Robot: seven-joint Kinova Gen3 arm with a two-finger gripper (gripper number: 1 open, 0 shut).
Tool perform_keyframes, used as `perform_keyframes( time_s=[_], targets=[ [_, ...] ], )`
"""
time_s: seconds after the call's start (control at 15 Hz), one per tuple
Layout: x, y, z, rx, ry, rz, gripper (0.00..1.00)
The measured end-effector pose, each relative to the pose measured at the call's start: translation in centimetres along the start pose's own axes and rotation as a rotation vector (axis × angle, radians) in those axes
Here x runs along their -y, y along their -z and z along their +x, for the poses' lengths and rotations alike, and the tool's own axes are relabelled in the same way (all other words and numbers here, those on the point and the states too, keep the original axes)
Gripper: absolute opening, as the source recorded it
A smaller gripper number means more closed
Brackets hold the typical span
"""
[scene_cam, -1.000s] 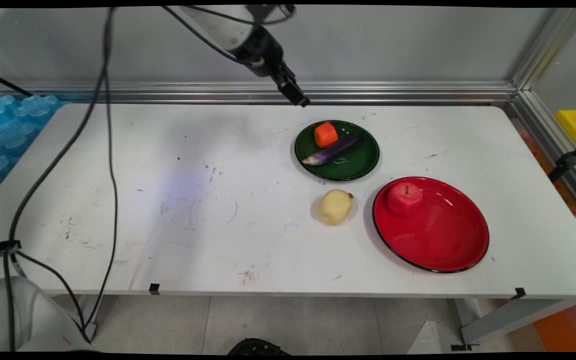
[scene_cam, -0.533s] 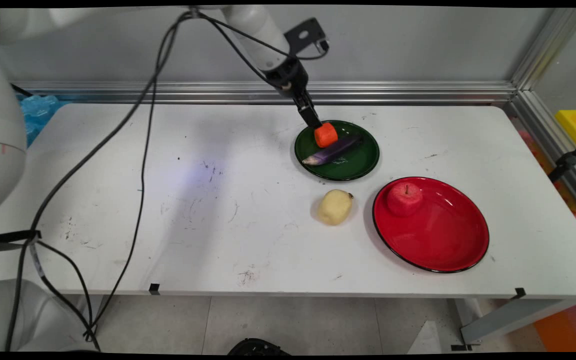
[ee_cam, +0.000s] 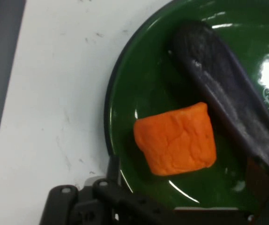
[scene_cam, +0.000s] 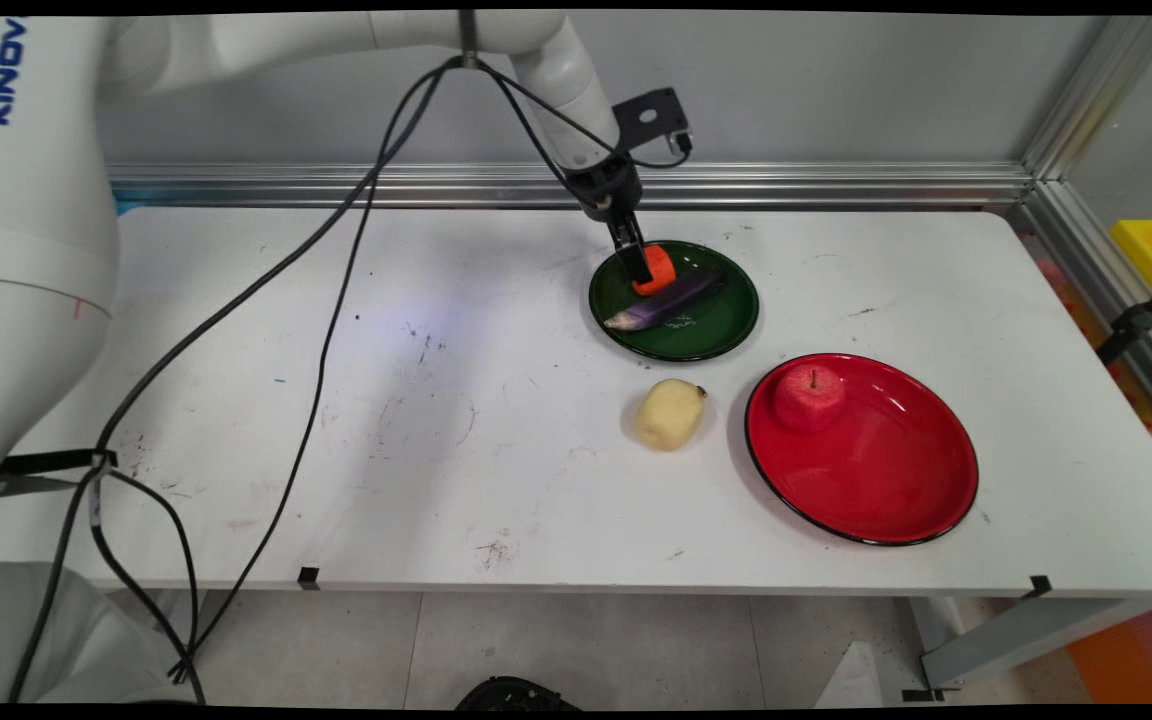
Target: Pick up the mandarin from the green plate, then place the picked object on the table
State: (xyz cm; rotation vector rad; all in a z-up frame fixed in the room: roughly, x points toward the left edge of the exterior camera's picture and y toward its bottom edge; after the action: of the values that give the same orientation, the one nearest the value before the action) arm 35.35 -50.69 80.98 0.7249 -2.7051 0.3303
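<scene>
Now the gripper is low over the green plate, right at the orange block, which lies on the plate's far left part. Its fingers are apart, not closed on the block. A purple eggplant lies just beside the block on the same plate. Near the plate's front, a yellow pear rests on the white table.
</scene>
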Motion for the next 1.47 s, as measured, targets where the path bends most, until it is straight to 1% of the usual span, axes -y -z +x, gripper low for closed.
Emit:
perform_keyframes(
  time_s=[0.2, 0.4, 0.47, 0.73, 0.93, 1.2, 1.4, 1.47],
  targets=[
    [0.1, -1.5, 0.5, 0.028, -0.046, -0.005, 1.0],
    [0.2, -2.4, 0.9, 0.042, -0.085, -0.006, 1.0],
    [0.2, -2.7, 1.0, 0.046, -0.102, -0.006, 0.0],
    [0.1, -2.9, 1.4, 0.047, -0.162, 0.0, 0.0],
    [0.0, -1.8, 1.3, 0.038, -0.203, 0.011, 0.0],
    [-0.8, 1.9, 0.3, 0.026, -0.241, 0.03, 0.0],
    [-1.8, 5.6, -0.7, 0.011, -0.248, 0.046, 0.0],
    [-2.0, 6.3, -0.9, 0.006, -0.247, 0.049, 0.0]
  ],
)
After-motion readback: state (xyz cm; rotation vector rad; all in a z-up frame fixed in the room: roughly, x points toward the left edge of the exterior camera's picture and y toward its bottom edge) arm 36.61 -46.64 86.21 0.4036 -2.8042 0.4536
